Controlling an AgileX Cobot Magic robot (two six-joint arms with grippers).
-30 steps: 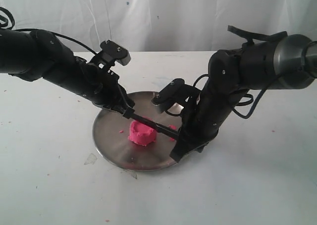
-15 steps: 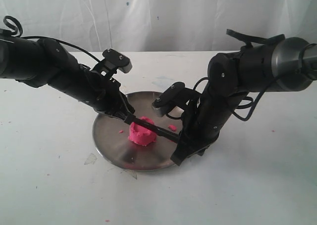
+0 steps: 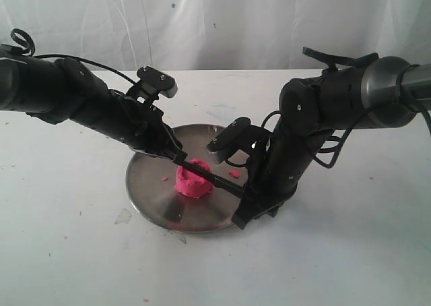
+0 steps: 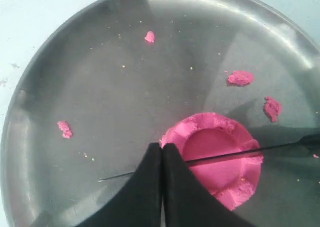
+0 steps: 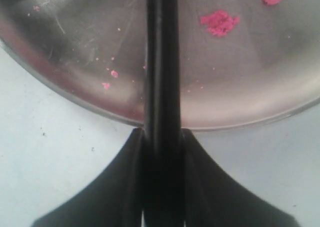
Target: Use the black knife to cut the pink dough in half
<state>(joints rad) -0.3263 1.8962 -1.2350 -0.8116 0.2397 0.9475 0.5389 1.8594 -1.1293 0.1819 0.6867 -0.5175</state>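
Nearest in the exterior view is the bare white table (image 3: 81, 252). On it sits a round steel plate (image 3: 148, 185), its rim also plain in the right wrist view (image 5: 75, 99).

At the plate's near right edge, the right gripper (image 3: 244, 195) is partly closed. Its two fingers clamp the handle of the black knife (image 3: 210, 177) from either side. The right wrist view shows this grip (image 5: 162, 137), with the handle (image 5: 162, 62) running out over the rim and across the steel.

From there the knife slants back and to the left over the middle of the plate, where the pink dough (image 3: 193, 182) lies as one squat round lump. In the left wrist view the thin blade (image 4: 280, 147) lies across the dough's dented top (image 4: 220, 182), a little off centre. I cannot tell how deep it sits.

Farther back, the left gripper (image 3: 176, 155) has its fingers pressed flat together with nothing between them (image 4: 161, 146). They lie across the blade close to its tip, which pokes out past them. Whether they bear down on it I cannot tell.

Small pink crumbs (image 4: 241, 77) are scattered on the steel around the lump. Behind the table hangs a white cloth backdrop (image 3: 222, 23).
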